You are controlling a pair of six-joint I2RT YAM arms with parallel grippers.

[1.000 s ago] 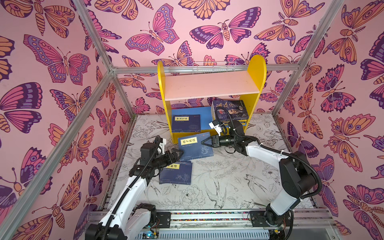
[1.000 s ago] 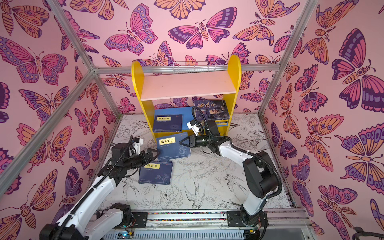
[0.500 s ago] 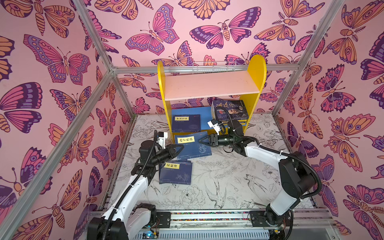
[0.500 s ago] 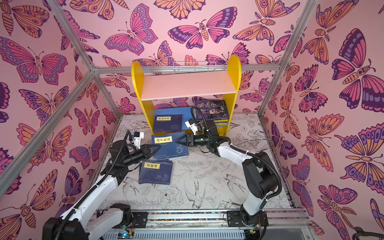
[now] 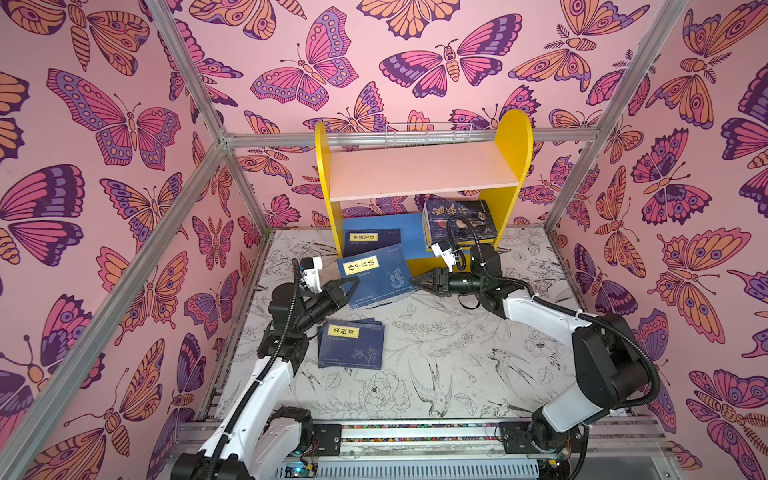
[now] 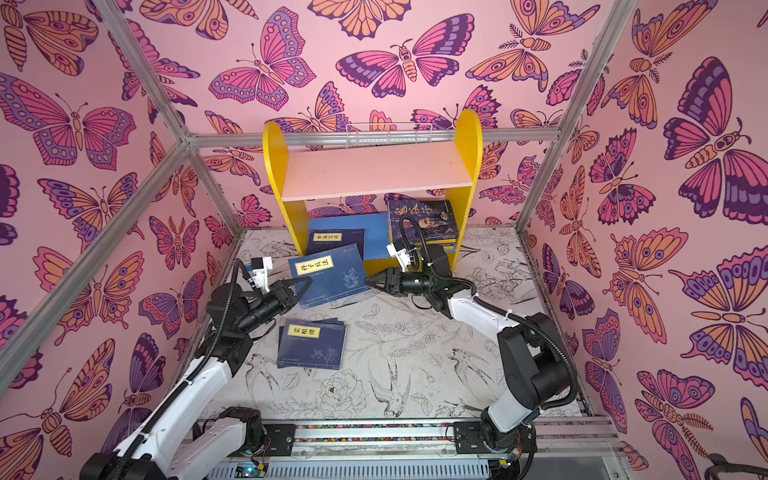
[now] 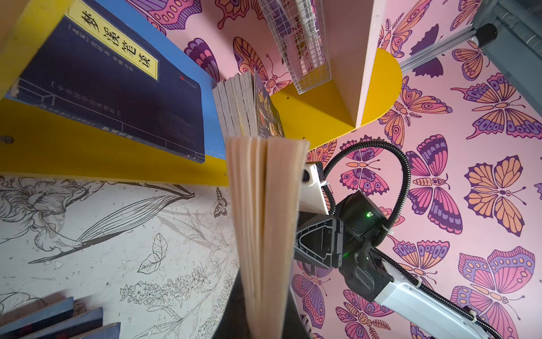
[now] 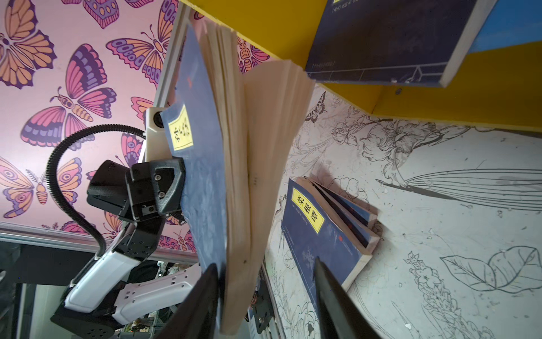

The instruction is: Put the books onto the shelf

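Note:
A navy book with a yellow label (image 5: 374, 276) (image 6: 328, 274) hangs tilted in front of the shelf (image 5: 515, 137), a yellow unit with a pink upper board. My left gripper (image 5: 353, 282) (image 7: 264, 323) is shut on the book's left edge (image 7: 264, 220). My right gripper (image 5: 413, 280) (image 8: 265, 262) stands open around the book's right edge (image 8: 211, 190), with a wide gap on one side. On the blue lower board lie another navy book (image 5: 370, 241) and a dark portrait stack (image 5: 459, 220). A fanned stack of navy books (image 5: 351, 343) (image 8: 325, 226) lies on the floor.
A white wire rack (image 5: 428, 135) (image 7: 299, 44) sits behind the shelf's top. Butterfly-patterned walls close in on three sides, with metal frame bars (image 5: 407, 137) at the corners. The floor mat (image 5: 436, 374) carries line drawings.
My left gripper rose from beside the floor stack and shut on the tilted book's left edge. My right gripper, shut on that book before, has opened its jaws.

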